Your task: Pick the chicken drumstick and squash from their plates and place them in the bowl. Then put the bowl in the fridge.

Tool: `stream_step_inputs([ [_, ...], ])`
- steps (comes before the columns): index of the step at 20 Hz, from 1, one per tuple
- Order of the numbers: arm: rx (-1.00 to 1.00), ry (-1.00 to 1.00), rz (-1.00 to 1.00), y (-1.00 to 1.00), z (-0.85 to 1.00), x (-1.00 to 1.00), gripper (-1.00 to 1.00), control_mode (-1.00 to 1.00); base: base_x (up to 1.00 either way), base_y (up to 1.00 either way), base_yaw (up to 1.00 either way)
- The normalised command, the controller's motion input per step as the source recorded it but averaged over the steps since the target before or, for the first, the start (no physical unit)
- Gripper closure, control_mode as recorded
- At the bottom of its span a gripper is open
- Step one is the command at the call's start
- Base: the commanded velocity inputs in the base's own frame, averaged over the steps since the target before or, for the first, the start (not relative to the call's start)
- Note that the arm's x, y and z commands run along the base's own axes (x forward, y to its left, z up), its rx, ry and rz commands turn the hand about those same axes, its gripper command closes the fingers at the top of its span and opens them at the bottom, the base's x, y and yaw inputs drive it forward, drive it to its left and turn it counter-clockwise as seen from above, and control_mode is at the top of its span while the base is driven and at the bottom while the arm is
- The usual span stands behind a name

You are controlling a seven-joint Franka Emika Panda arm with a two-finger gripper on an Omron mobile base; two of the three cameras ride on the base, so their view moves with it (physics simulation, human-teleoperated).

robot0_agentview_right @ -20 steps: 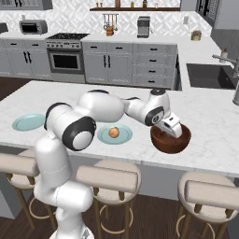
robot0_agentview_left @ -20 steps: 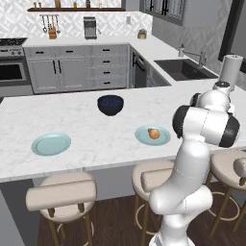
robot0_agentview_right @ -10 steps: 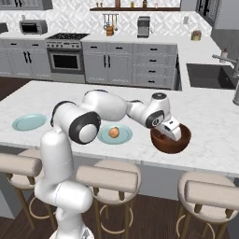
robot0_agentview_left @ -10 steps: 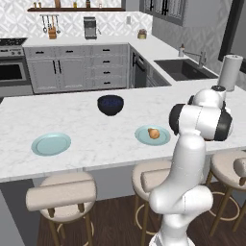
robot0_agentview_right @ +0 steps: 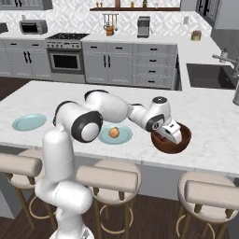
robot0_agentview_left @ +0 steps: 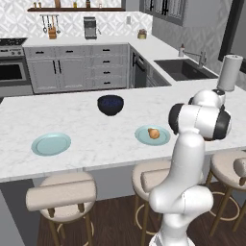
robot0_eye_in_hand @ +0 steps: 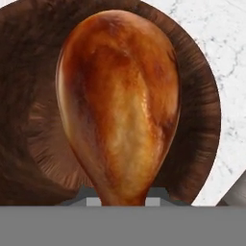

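Lower now than a second ago, the gripper (robot0_agentview_right: 171, 136) sits in the bowl (robot0_agentview_right: 183, 142), fingers clamped on the drumstick (robot0_eye_in_hand: 120, 103) at its thin end; its long axis runs straight out from them, fat end farthest.

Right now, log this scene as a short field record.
gripper: shut on the chicken drumstick, over the bowl
bowl: reddish-brown bowl on the island counter, right of the squash plate
squash: on its teal plate
other plate: bare, at the island's left end
dark bowl: farther back on the island
stage: drumstick not yet released
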Motion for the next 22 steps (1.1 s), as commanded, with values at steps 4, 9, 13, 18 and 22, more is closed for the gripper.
stream_step_inputs([
  [4, 0.01, 0.00, 0.00, -0.32, 0.00, 0.25, 1.00, -1.00, 0.00, 0.00, 0.00],
  [9, 0.00, 0.00, 0.00, -0.18, -0.01, 0.27, 1.00, -1.00, 0.00, 0.00, 0.00],
  [13, 0.00, 0.00, 0.00, -0.01, -0.29, 0.18, 1.00, -1.00, 0.00, 0.00, 0.00],
  [18, 0.00, 0.00, 0.00, 0.00, -0.39, 0.00, 1.00, -1.00, 0.00, 0.00, 0.00],
  [22, 0.00, 0.00, 0.00, 0.00, -0.11, 0.00, -1.00, -1.00, 0.00, 0.00, 0.00],
])
